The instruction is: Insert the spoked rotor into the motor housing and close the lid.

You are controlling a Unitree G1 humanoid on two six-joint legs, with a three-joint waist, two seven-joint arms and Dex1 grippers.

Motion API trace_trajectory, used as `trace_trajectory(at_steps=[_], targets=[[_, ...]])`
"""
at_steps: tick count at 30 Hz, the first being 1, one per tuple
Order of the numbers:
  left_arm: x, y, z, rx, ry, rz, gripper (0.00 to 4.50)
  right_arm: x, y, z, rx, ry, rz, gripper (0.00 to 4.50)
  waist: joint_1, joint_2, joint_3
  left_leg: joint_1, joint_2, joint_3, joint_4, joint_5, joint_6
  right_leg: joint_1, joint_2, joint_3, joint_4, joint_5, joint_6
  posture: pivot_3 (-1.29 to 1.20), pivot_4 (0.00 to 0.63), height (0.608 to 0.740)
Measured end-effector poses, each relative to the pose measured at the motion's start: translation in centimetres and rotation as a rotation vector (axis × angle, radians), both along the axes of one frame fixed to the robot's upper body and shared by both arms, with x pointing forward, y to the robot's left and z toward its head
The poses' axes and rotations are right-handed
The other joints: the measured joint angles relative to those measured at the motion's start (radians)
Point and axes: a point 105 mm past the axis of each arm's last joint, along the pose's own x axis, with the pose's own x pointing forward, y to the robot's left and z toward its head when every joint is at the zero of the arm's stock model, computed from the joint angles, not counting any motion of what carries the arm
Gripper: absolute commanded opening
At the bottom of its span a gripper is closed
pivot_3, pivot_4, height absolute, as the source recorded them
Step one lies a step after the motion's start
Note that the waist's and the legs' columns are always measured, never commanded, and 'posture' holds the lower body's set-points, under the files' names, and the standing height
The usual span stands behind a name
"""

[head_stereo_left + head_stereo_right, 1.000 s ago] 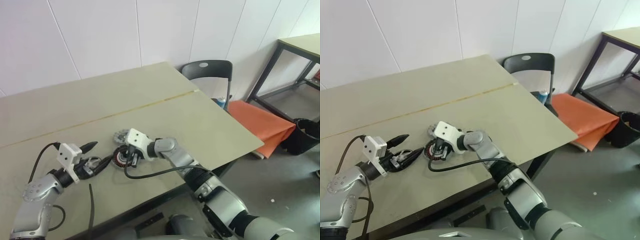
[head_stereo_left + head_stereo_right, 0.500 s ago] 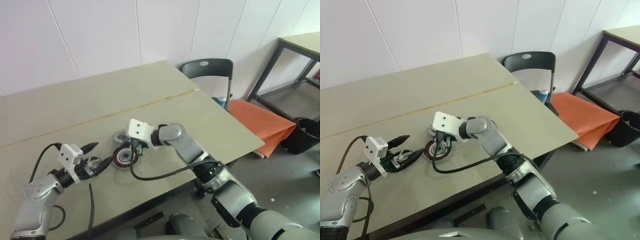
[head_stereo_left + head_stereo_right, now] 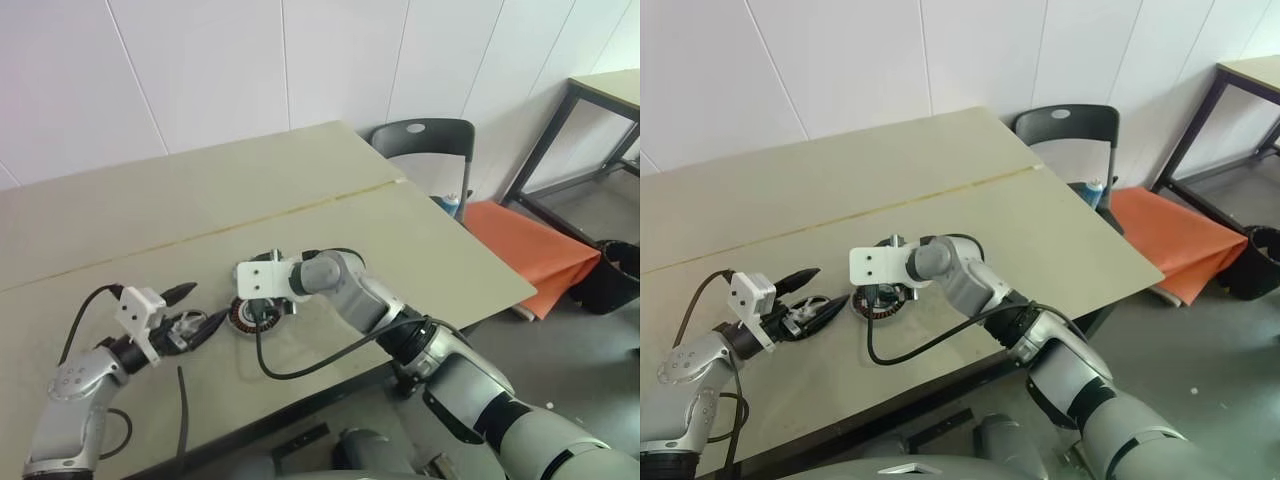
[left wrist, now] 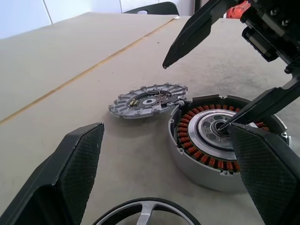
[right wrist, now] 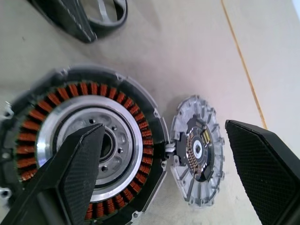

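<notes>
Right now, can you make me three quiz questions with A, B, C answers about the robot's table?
1. Where is the motor housing?
A. on the table
B. on the chair
C. on the floor

2. What colour are the windings inside it?
A. blue
B. copper-orange
C. green

3. How is the lid?
A. shut over the housing
B. lying open beside it
C. held up in a gripper

Answers:
1 A, it sits on the table between both grippers.
2 B, a copper-orange ring shows in both wrist views.
3 B, it lies flat beside the housing, joined at one edge.
</notes>
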Motion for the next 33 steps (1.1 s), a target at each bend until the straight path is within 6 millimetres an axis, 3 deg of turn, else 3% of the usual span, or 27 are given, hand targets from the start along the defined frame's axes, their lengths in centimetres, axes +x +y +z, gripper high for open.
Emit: trace_trajectory(at_steps=[13,26,33], targets=[[-0.1,0.0,-0.1,0.000,0.003,0.002,4.50,0.0,-0.2,0.0,-0.082,-0.097,0.078,4.33,0.000,0.000,0.000,0.000,0.000,0.000,0.000,0.000,0.000,0.000,0.000,0.000,0.001,0.000,0.000,0.00,0.000,0.740],[0.3,-0.1,0.3,-0.004,-0.014,-0.003,4.50,-0.8,1.6,0.2,-0.190,-0.269,0.282,4.33,-0.005,-0.001,-0.001,0.003,0.000,0.000,0.001,0.000,0.000,0.001,0.001,0.000,0.004,0.000,0.000,0.00,0.000,0.740],[0.3,-0.1,0.2,-0.005,-0.013,0.002,4.50,-0.6,2.2,-0.1,-0.227,-0.312,0.323,4.33,-0.009,0.001,0.001,0.018,0.001,0.000,0.000,0.000,0.000,0.012,0.004,0.001,0.008,-0.003,0.002,0.00,0.000,0.740]])
